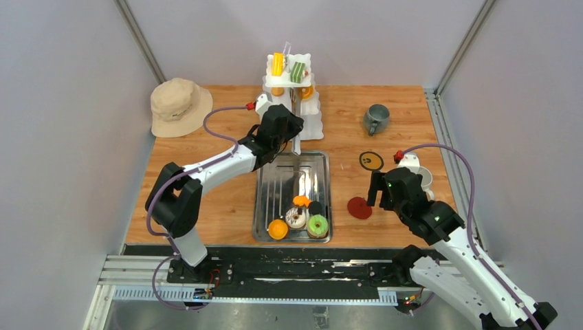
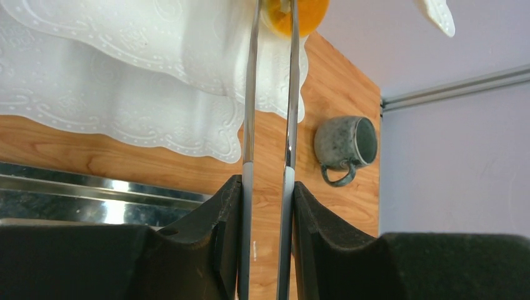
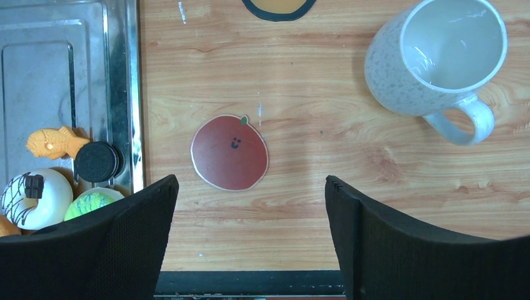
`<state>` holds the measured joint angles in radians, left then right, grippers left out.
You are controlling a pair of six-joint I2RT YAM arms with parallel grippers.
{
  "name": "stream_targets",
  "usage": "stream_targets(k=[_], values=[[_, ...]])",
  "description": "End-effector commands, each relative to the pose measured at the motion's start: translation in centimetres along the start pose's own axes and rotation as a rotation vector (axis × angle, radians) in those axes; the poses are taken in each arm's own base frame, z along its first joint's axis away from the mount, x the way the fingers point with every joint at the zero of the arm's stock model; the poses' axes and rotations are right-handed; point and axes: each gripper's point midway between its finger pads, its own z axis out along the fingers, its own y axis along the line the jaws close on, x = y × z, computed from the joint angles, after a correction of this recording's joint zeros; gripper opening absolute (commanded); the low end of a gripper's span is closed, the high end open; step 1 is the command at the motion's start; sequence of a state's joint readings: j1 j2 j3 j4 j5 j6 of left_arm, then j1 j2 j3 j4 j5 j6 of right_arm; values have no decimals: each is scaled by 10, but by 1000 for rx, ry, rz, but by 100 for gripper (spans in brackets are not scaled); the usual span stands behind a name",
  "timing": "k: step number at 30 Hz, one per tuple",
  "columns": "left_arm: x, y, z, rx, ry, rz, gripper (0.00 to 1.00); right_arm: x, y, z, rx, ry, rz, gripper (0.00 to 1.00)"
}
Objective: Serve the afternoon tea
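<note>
Grey walls enclose a wooden table (image 1: 206, 185), and we take the rectangular steel tray (image 1: 275, 175) at its middle as our landmark. Just beyond the tray's far end stands a white lace-edged tiered stand (image 1: 311, 122), whose top tier carries a yellow pastry (image 1: 278, 64) and a green pastry (image 1: 297, 71). Well left of the tray's far end lies a beige bucket hat (image 1: 179, 105).

The left gripper (image 2: 267, 200) hovers over the tray's far end, its jaws clamped on metal tongs (image 2: 251, 94). The blades reach past the tray to a round orange pastry (image 2: 306, 15) on the stand; we cannot tell whether the tips pinch it. The right gripper (image 3: 250, 187) hangs right of the tray, jaws spread wide with nothing between them.

Far right of the tray sits a white speckled mug (image 3: 406, 69), mouth up. A grey mug (image 1: 377, 118) sits beyond the tray's far right corner. Right of the tray lie a black-rimmed orange coaster (image 1: 372, 161) and a red apple-shaped coaster (image 3: 229, 152).

At the tray's near end cluster an orange donut (image 1: 278, 229), a white chocolate-topped donut (image 1: 296, 218), a green donut (image 1: 317, 225), a black sandwich cookie (image 1: 315, 207) and an orange fish-shaped pastry (image 1: 300, 201).
</note>
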<state>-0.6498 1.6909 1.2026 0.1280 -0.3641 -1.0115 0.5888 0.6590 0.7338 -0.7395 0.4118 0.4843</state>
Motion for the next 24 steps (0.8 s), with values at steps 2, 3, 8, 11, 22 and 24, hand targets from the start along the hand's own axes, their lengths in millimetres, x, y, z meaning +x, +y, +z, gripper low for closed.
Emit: stream_targets(k=[2,3,8,11,22,24], values=[[-32,-27,11,53,-105,-96,0,7,-2,-1,7,19,7,86],[-32,-26,13,52,-105,-99,0,6,-2,-1,7,18,6,86],[-30,-26,16,55,-90,-113,21,5,-1,0,9,19,4,86],[-28,-25,15,59,-77,-114,31,4,-1,-1,6,17,1,86],[-31,-28,5,69,-73,-110,44,4,-2,-3,5,13,6,86],[-33,-27,3,69,-76,-111,43,5,-2,-2,7,16,5,86]])
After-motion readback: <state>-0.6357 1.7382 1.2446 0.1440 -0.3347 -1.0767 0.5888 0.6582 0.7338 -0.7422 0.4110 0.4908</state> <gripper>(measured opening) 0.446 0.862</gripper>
